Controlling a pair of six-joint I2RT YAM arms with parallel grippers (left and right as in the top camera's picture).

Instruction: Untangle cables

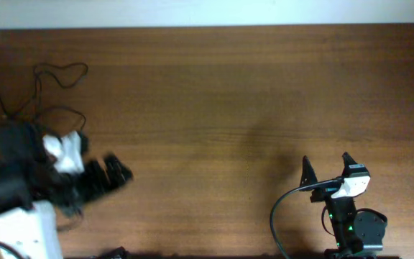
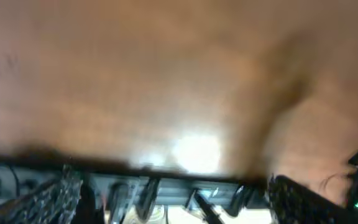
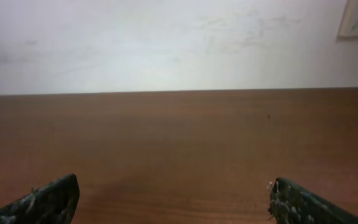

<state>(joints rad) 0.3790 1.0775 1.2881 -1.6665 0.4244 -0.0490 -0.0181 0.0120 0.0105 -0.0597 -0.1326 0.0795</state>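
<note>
Both grippers are sitting jaws spread, empty. You're seeing the cables (image 1: 40, 92) lying at the table's 10 o'clock, about 11 o'clock off your left gripper (image 1: 117, 173). The right gripper (image 1: 326, 160) is idling well apart.

The left arm (image 1: 27, 180) sits at the overhead view's 8 o'clock, blurred, its left gripper (image 1: 113, 173) pointing toward 3 o'clock with fingers (image 2: 48, 199) spread wide in the wrist view. The right arm (image 1: 351, 216) stands at 5 o'clock, folded over its base. Its right gripper (image 1: 327, 167) points toward 12 o'clock, both fingers (image 3: 48, 202) set far apart, nothing between them.
</note>
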